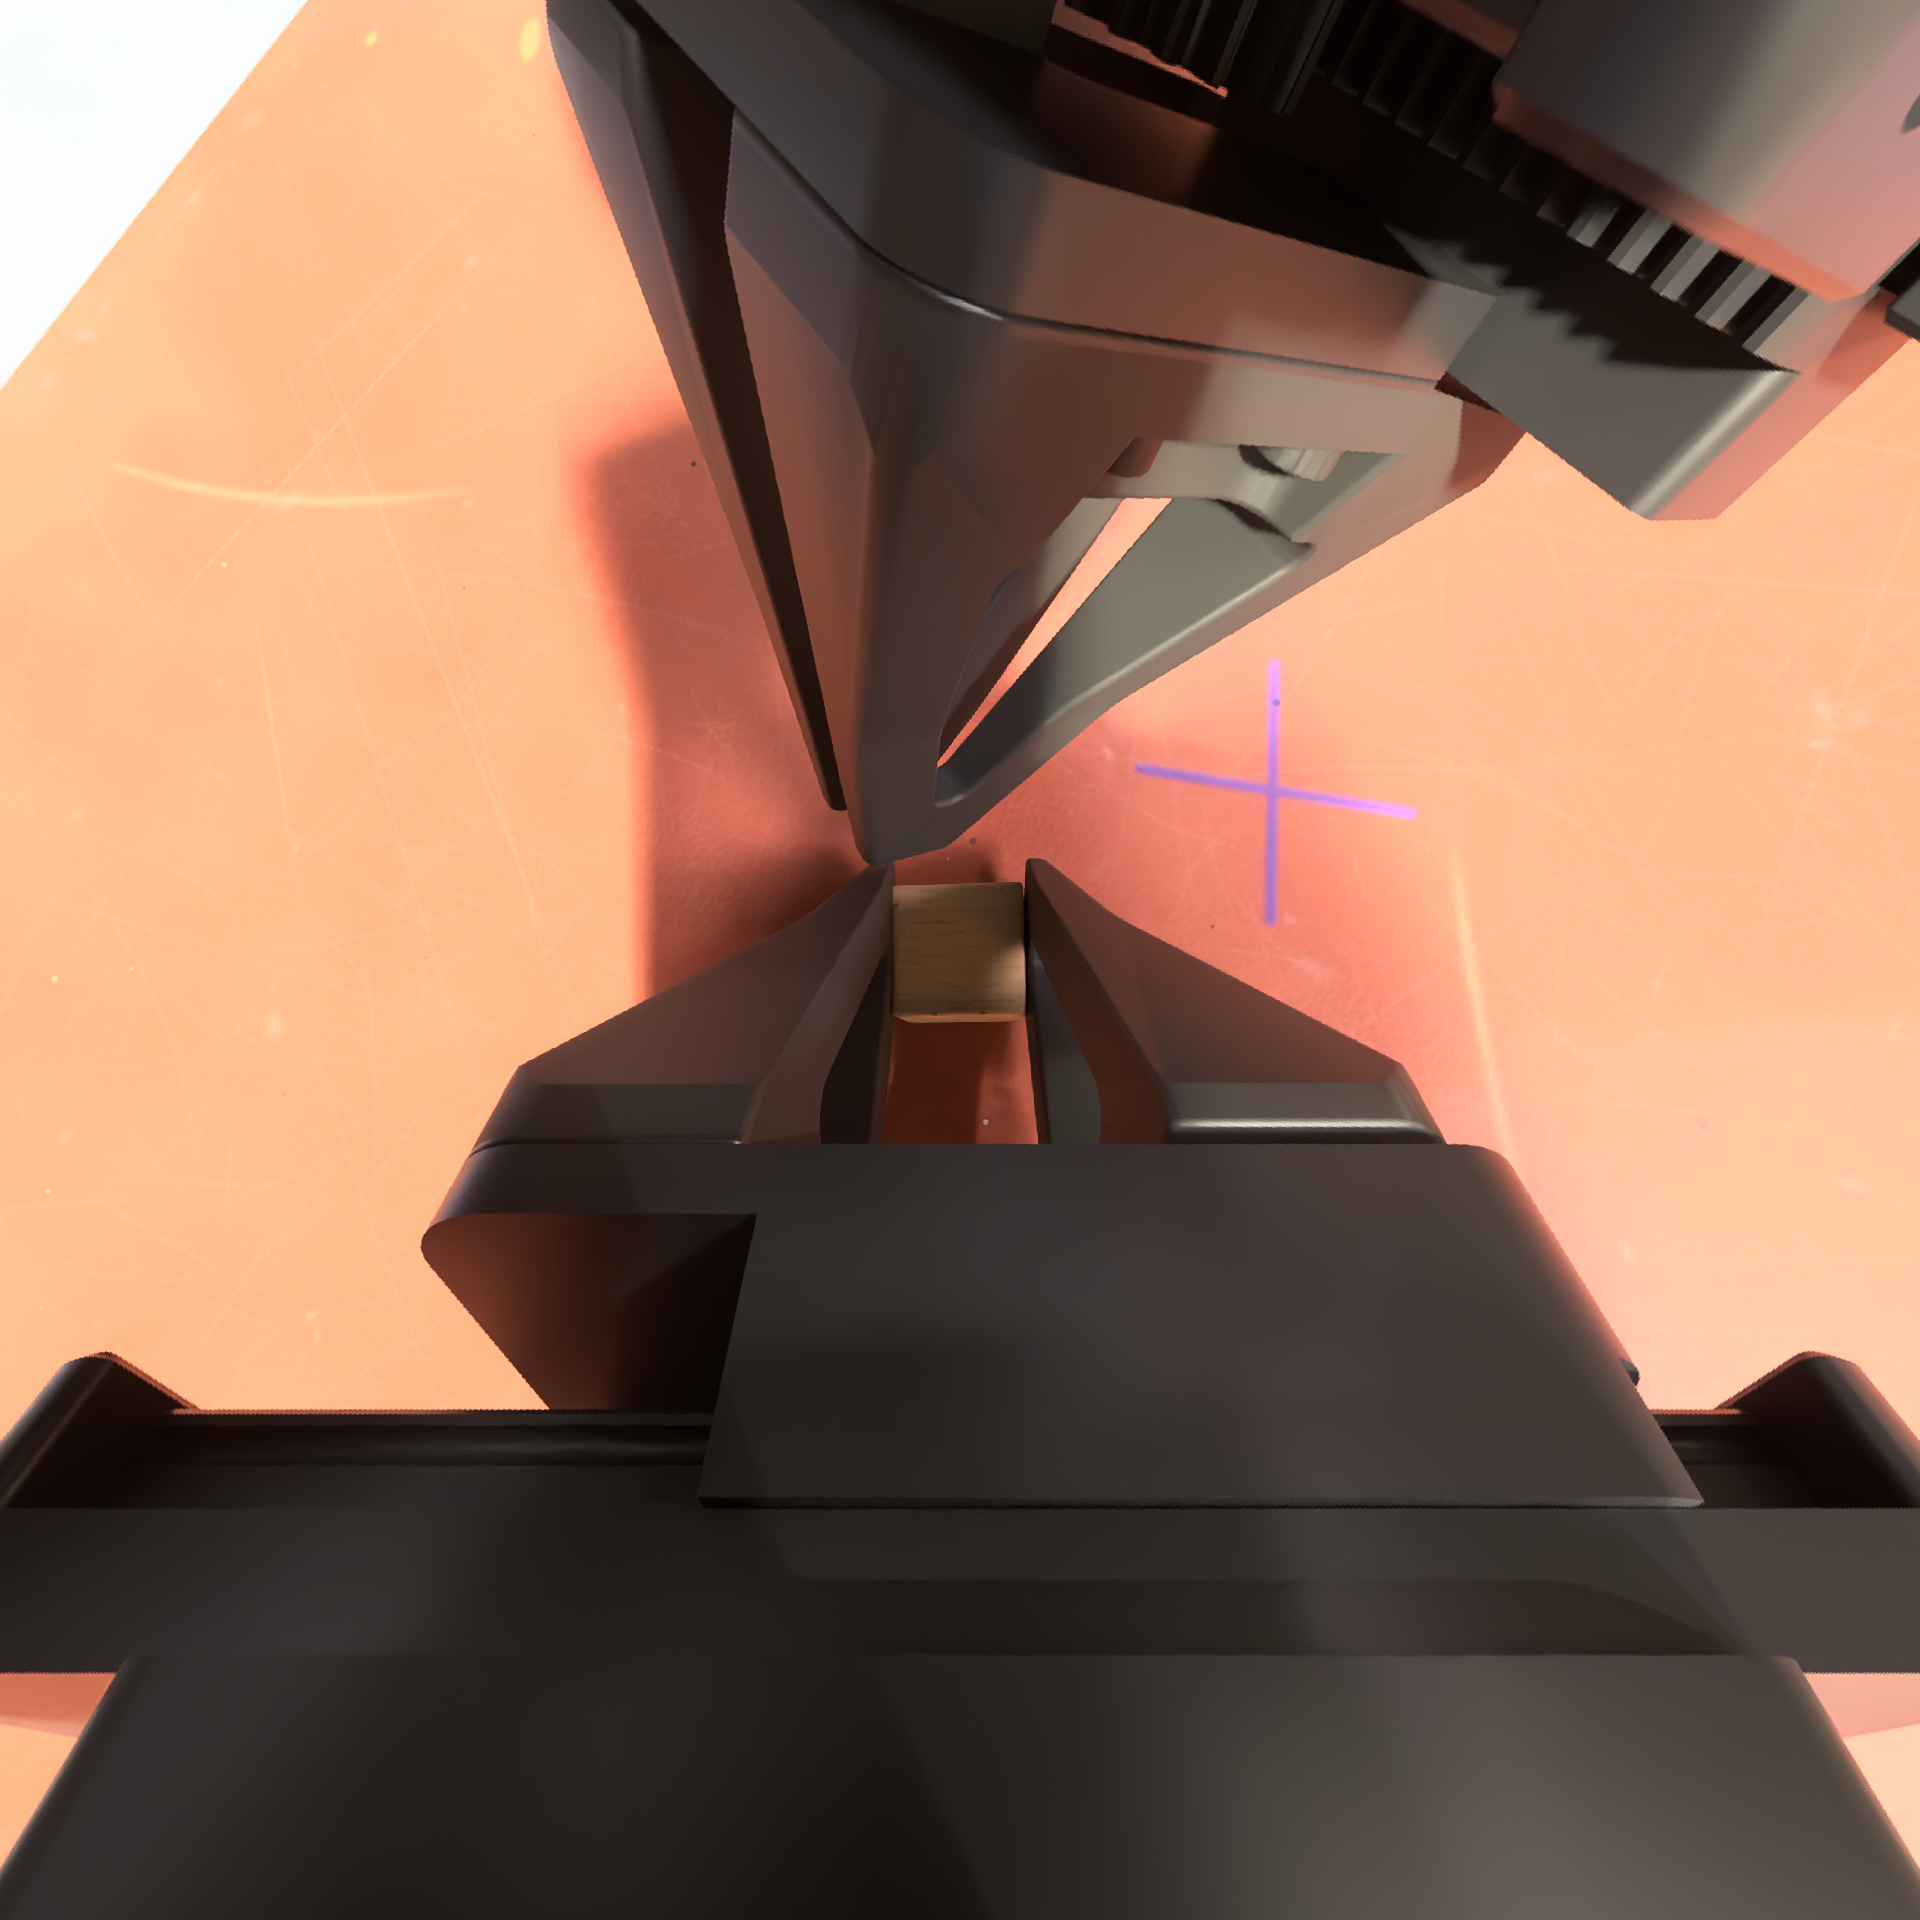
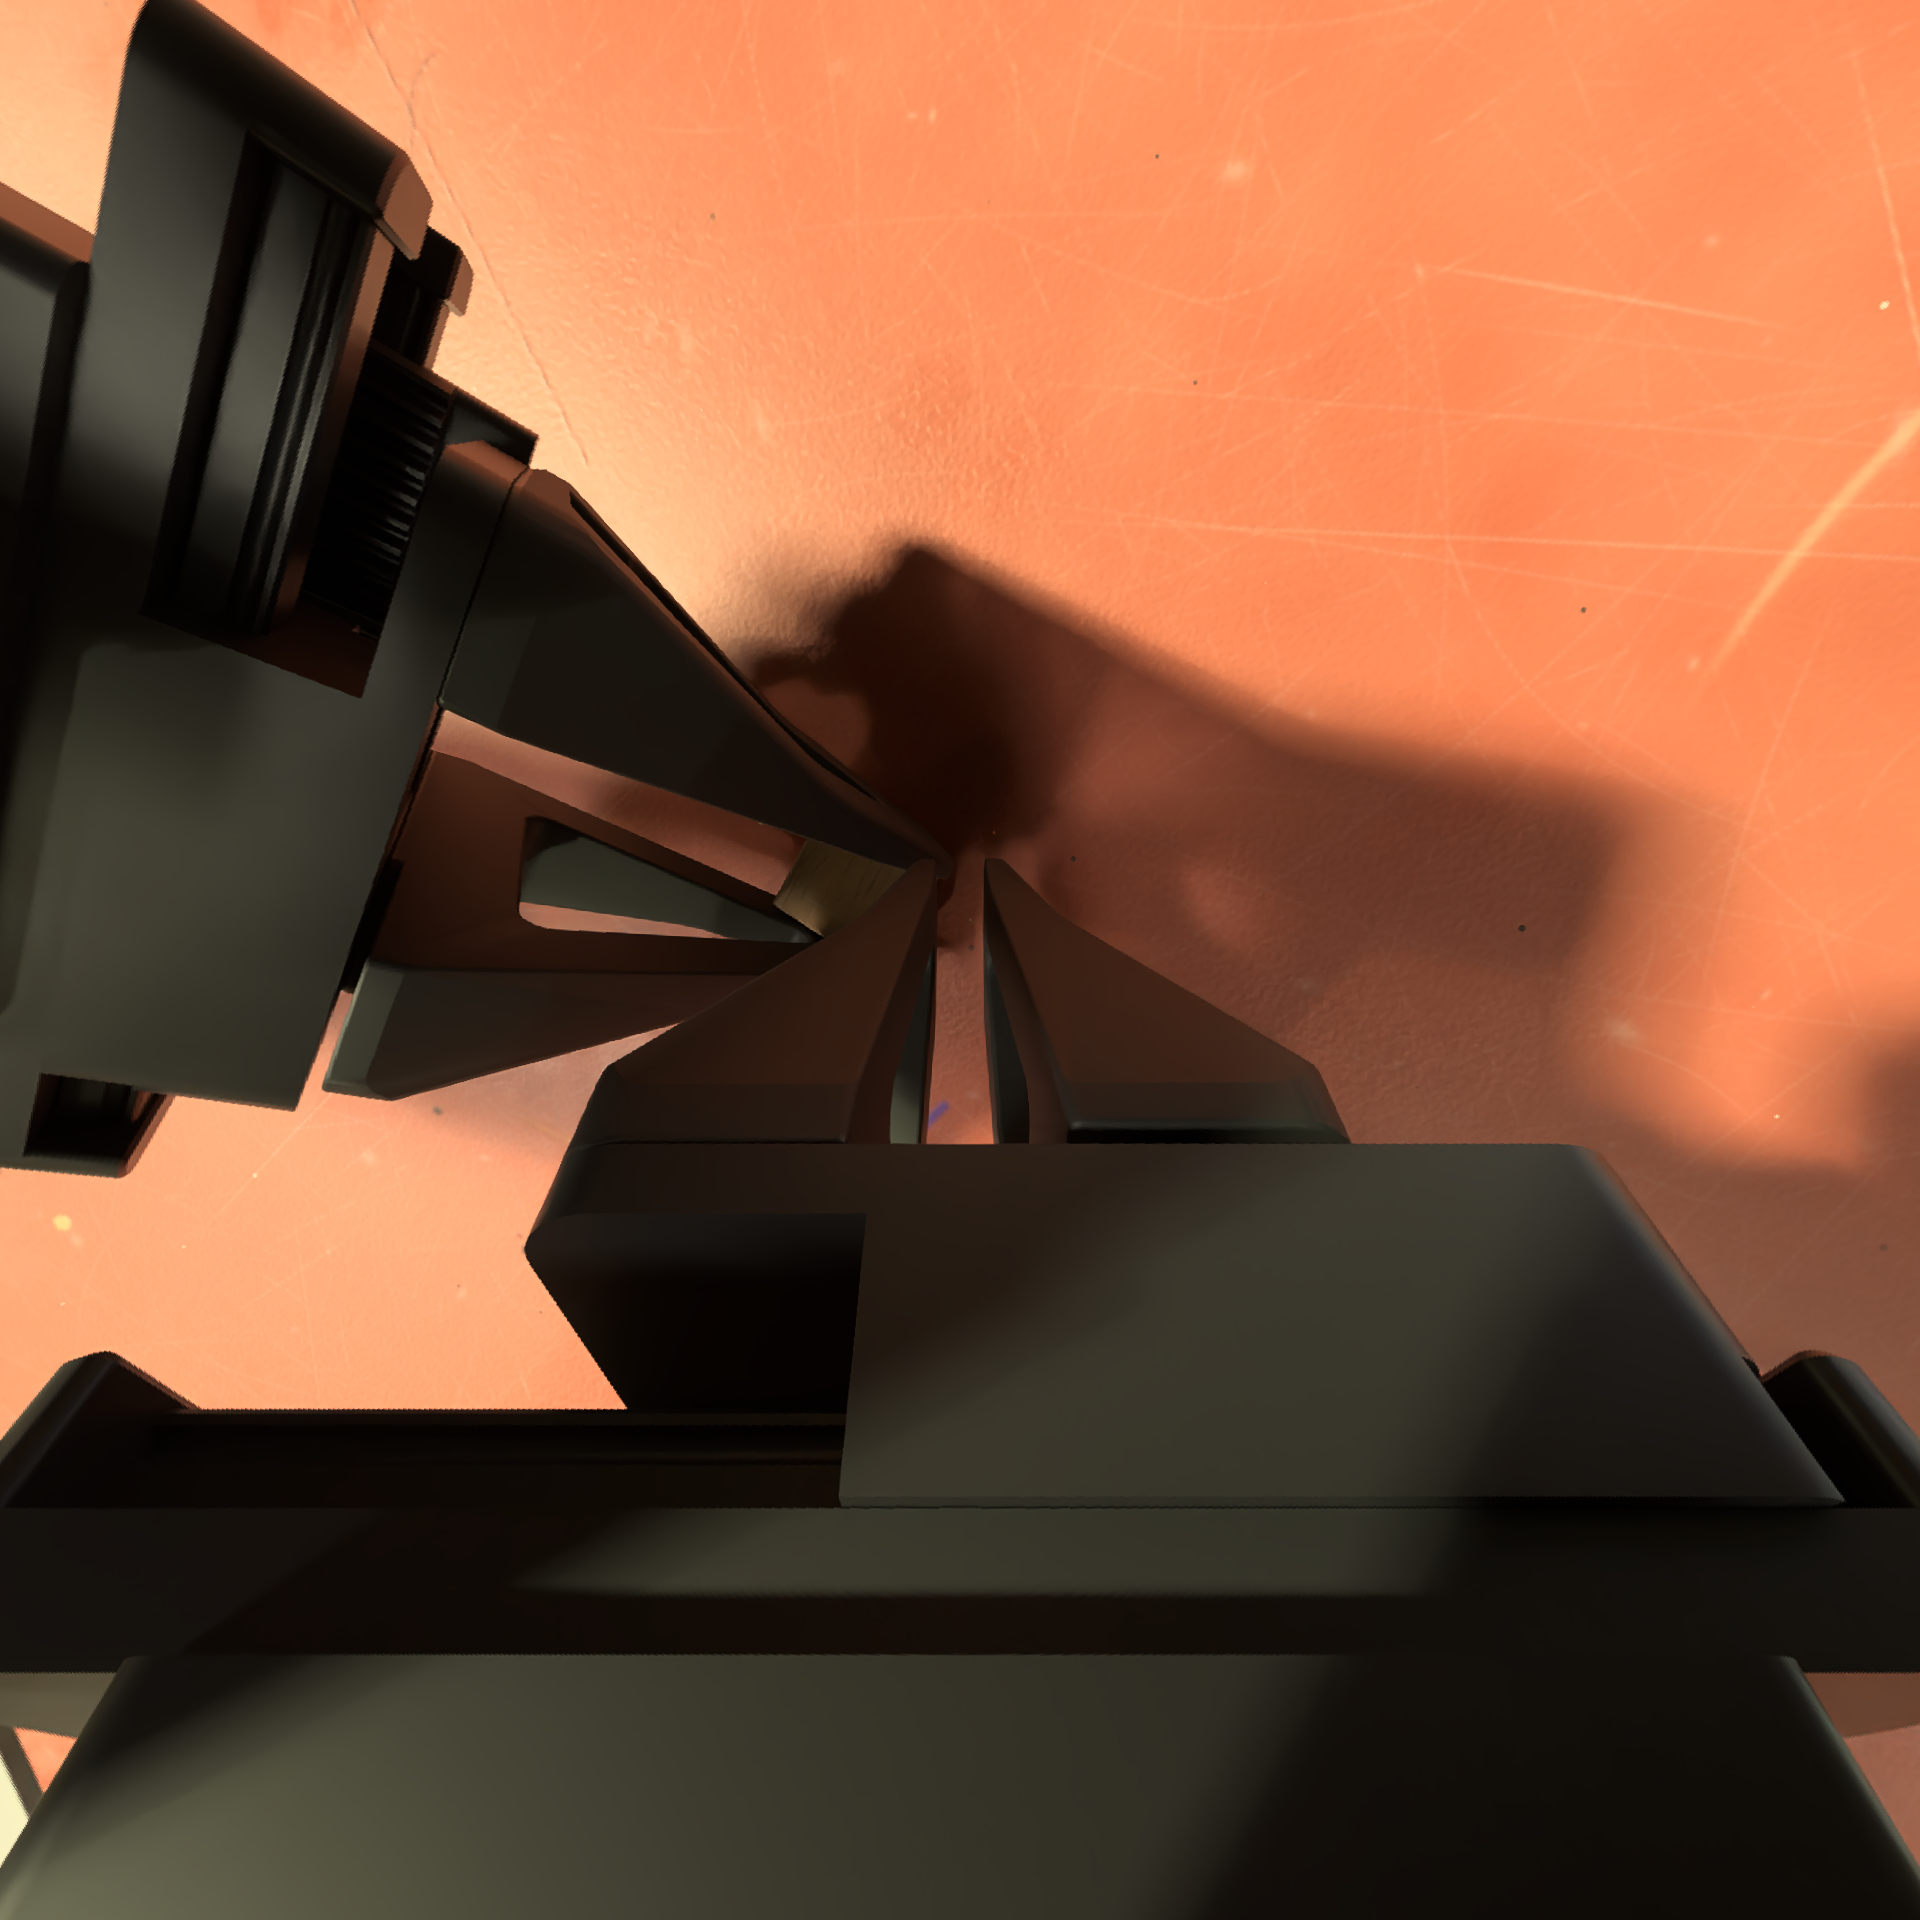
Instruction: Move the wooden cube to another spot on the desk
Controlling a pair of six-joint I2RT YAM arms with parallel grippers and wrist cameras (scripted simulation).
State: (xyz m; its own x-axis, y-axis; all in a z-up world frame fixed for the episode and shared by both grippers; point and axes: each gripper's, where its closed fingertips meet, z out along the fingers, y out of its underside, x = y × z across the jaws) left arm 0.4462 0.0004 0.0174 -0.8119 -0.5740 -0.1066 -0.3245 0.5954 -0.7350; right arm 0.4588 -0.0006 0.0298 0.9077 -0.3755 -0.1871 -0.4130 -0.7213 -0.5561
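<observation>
Gripping the wooden cube [image 1: 958,951] between both fingers, left tool [image 1: 960,883] pinching it flat on two opposite faces, above or on the orange desk [image 1: 312,727]; contact between cube and desk not decidable from either view. Right tool [image 2: 961,871] nearly pressed together, only a thin slit between its fingers and nothing held, tips set almost against the tips of the left tool from the opposite side. Same meeting seen from the right wrist view: cube [image 2: 831,888] partly hidden, wedged in the left tool [image 2: 894,868], with dark shadows [image 2: 1039,748] of both arms falling across the desk [image 2: 1351,312] beyond. Purple cross [image 1: 1274,793] marked on the desk just beside the cube, to the right in the left wrist view, apart from it and uncovered. Step in hand, by judgement: cube grasped, transfer to a new spot pending or under way. Next move, likely: carrying the cube sideways clear of the right tool, perhaps toward the cross, then lowering until the bottom face sits flat, then spreading the fingers without dragging the cube. Main hazard: crowding at the fingertips, where a nudge from the right tool could twist the cube in its grip.
</observation>
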